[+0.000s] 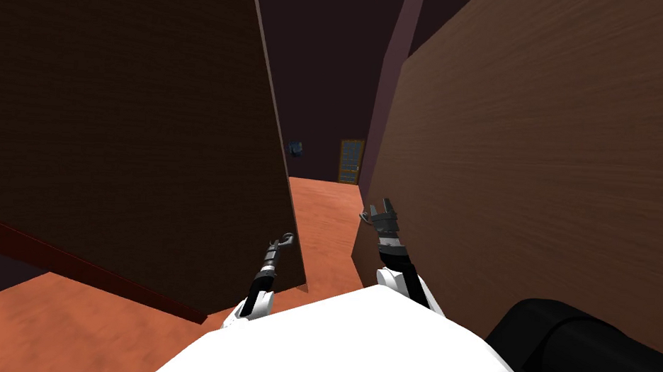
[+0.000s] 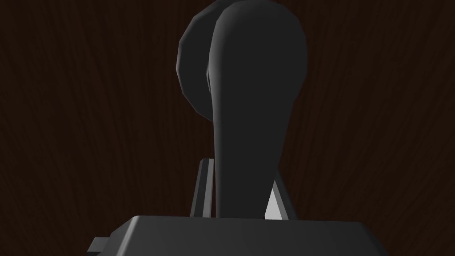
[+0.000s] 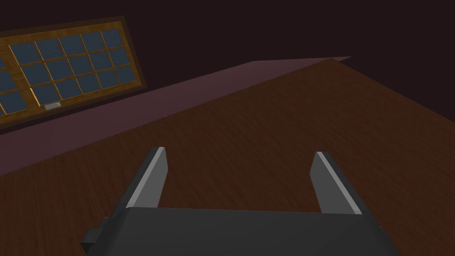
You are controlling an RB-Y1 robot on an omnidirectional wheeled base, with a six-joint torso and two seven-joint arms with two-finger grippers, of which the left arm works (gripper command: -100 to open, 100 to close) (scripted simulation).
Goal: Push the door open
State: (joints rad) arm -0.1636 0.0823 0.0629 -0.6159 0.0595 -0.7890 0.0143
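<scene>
Light falls unevenly across your head view: my own white body is brightest, the wood panel (image 1: 551,170) on your right evenly lit, the door (image 1: 128,113) on your left deep in shadow and nearly black toward its top. The wide lens splays both faces out to the corners. Your left wrist view is very dim: the lever handle (image 2: 253,111) reads as a dark grey silhouette against near-black wood, one bright sliver on a finger (image 2: 272,206) of the left gripper (image 2: 240,173). At your right wrist, pale highlights edge the right gripper (image 3: 240,151) fingers (image 3: 155,173) over dim wood grain.
</scene>
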